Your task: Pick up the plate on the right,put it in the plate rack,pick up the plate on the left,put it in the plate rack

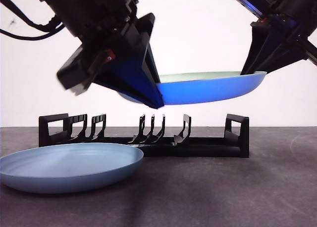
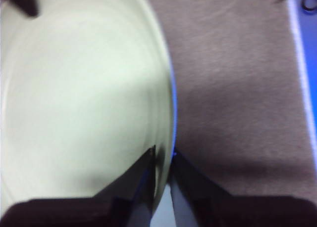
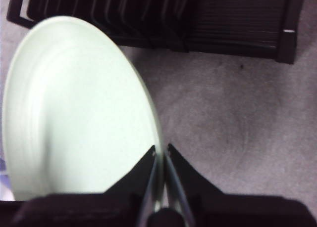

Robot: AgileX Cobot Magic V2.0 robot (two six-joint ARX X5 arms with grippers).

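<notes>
A plate with a blue underside and a pale green top hangs roughly level above the black plate rack. My left gripper is shut on its rim, the pale plate filling the left half of that view. My right gripper is shut on the rim too, with the plate in front of the rack. From the front, one arm's jaws pinch the plate's left edge and the other arm's jaws its right edge; which arm is which cannot be told. A second, light blue plate lies flat on the table at the near left.
The rack stands across the middle of the dark table, its prongs grouped at the left and centre and a loop handle at each end. The lying plate's rim overlaps the rack's left front in the front view.
</notes>
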